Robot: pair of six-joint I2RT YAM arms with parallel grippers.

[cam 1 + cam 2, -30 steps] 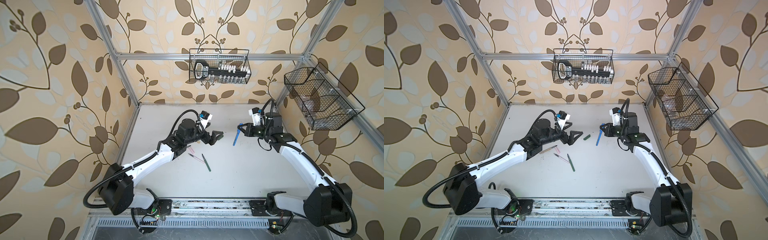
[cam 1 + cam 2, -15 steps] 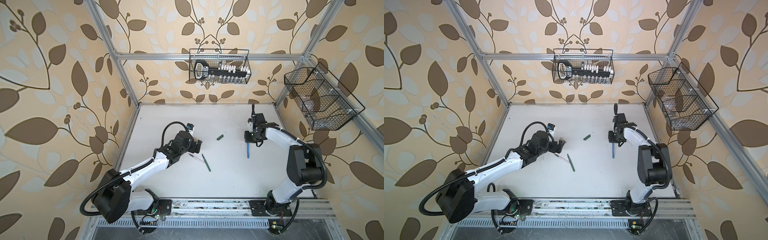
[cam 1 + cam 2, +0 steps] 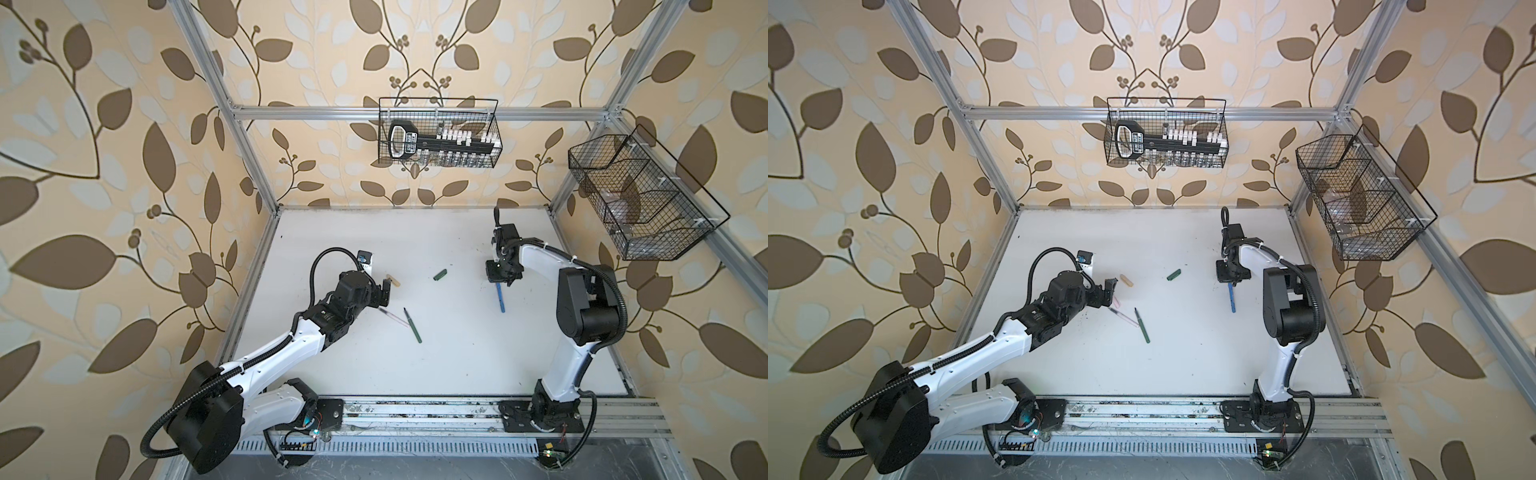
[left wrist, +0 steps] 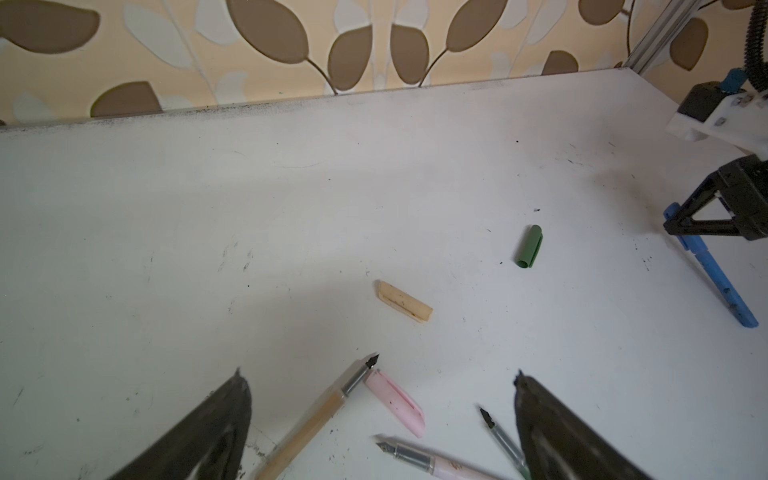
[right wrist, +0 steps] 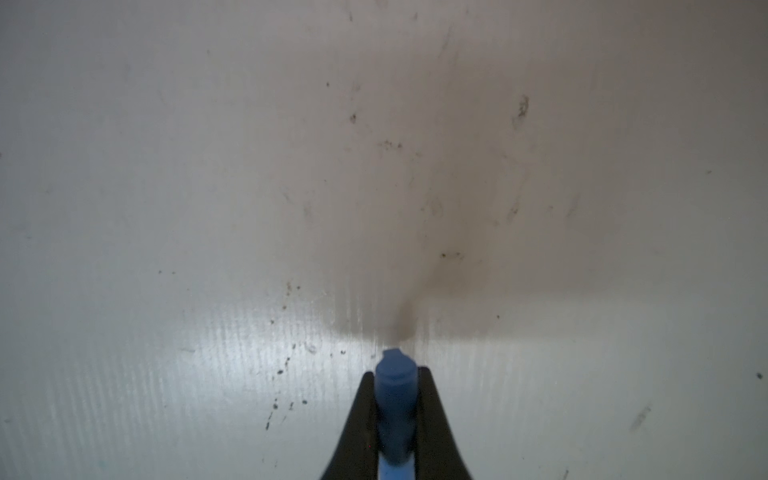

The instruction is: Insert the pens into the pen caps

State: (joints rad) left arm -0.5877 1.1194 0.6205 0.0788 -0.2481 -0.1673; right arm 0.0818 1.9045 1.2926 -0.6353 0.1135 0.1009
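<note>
- Left arm: white shells on the long links, black joint housings, and there's a chunky black shoulder block.
- Ribbed black hose loops off that shoulder; a smooth black cable arcs over the wrist.
- Right arm: same white-and-black build, corrugated hose round the elbow, white zip ties.
- Left gripper: two dark wedge fingers tapering to points.
- Black base plate under each arm.

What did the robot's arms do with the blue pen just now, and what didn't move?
The right tool carried the blue pen from the middle out to the right side and down to the table, still gripping its end. The left tool, open, pulled back toward its own side. The green cap, green pen and pink pen stayed put.
</note>
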